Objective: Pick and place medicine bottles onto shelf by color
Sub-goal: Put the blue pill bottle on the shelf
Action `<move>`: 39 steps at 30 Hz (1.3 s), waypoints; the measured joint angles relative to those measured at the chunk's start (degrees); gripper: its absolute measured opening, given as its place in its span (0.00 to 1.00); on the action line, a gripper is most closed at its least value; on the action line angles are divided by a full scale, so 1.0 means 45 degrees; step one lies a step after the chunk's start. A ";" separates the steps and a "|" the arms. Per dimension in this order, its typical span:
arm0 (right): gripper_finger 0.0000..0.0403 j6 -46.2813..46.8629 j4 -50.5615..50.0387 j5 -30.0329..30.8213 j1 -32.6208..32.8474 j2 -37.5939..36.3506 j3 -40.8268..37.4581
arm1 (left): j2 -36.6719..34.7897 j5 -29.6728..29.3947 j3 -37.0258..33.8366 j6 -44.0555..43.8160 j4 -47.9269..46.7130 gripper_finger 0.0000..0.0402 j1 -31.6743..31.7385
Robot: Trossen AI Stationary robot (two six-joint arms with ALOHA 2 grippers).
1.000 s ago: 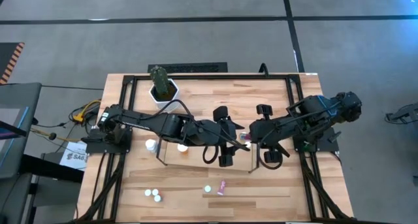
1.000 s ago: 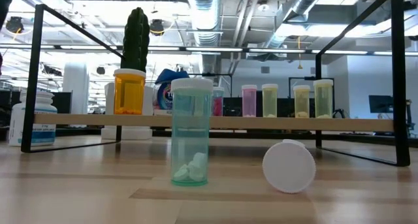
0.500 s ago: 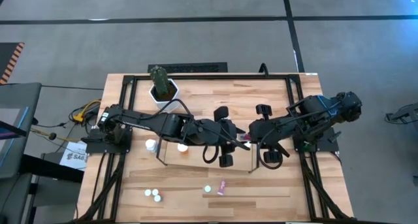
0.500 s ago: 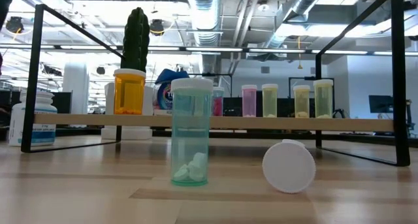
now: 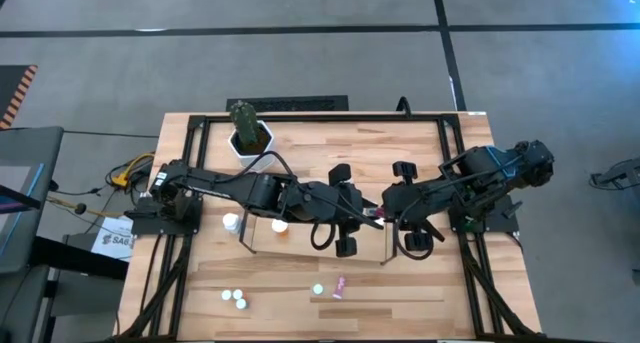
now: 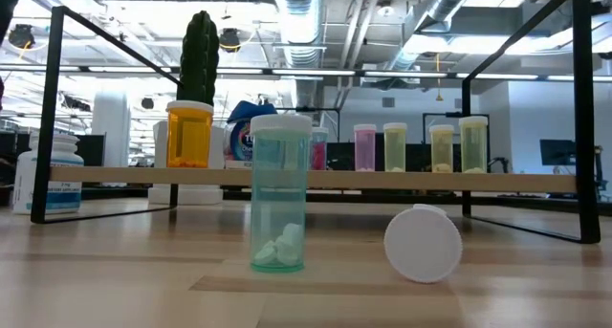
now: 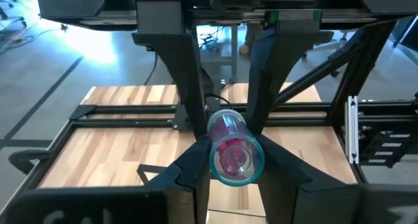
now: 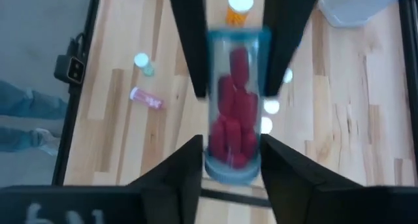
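Note:
A clear medicine bottle of pink pills (image 5: 372,215) is held level above the right part of the shelf (image 5: 315,245), between my two grippers. My left gripper (image 5: 362,219) reaches it from the table's left and is shut on it. My right gripper (image 5: 384,217) stands at the bottle's other end; I cannot tell whether it touches. On the shelf (image 6: 316,178) stand an orange bottle (image 6: 189,134), a pink one (image 6: 364,148) and yellowish ones (image 6: 441,148). My left gripper (image 7: 235,153) pinches the bottle between its two fingers, on the two sides of the clear end (image 7: 217,166) that faces its wrist. The fingers come level from the table's left and lie along the bottle. The bottle is level and clear of the shelf.
Near the front edge stand a green bottle (image 5: 318,289) and several white-capped ones (image 5: 233,297), and a pink bottle (image 5: 340,286) lies on its side. A large white bottle (image 5: 232,221) stands left of the shelf. A potted cactus (image 5: 248,131) is at the back.
In the high view my left gripper's fingers have drawn in onto the pink-pill bottle. Both arms otherwise stay where they were, and the bottle has stayed level above the shelf.

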 joint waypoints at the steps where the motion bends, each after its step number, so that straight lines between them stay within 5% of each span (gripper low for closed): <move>1: 0.43 0.0019 -0.0149 -0.0008 -0.0041 0.0000 0.0000 | 0.0000 0.0000 0.0000 -0.0016 0.0000 0.21 0.0000; 8: 0.63 0.0111 -0.1205 -0.0279 -0.0033 0.0016 0.0507 | 0.0000 0.0059 0.0000 -0.0631 0.0031 0.19 -0.0006; 17: 0.66 0.1705 -0.1197 -0.1350 0.0322 -0.1414 0.2780 | 0.0000 -0.0895 -0.0001 -0.2278 0.1878 0.20 0.0439; 23: 0.66 0.1935 -0.1201 0.2527 0.1246 -0.2659 0.2837 | 0.0000 -0.1687 0.0303 -0.2621 0.4325 0.20 0.0819; 30: 0.66 -0.0689 -0.1187 0.7509 0.2457 -0.3344 0.2833 | -0.0034 -0.0933 0.2040 -0.1516 0.6863 0.20 0.0792; 34: 0.66 -0.3956 0.0007 0.9774 0.2929 -0.3242 0.2822 | -0.0070 -0.0059 0.3204 -0.1868 0.7070 0.20 0.0726; 39: 0.66 -1.0150 0.4745 1.0103 0.3055 -0.2746 0.2829 | -0.0073 0.1006 0.3371 -0.2884 0.7167 0.20 0.0724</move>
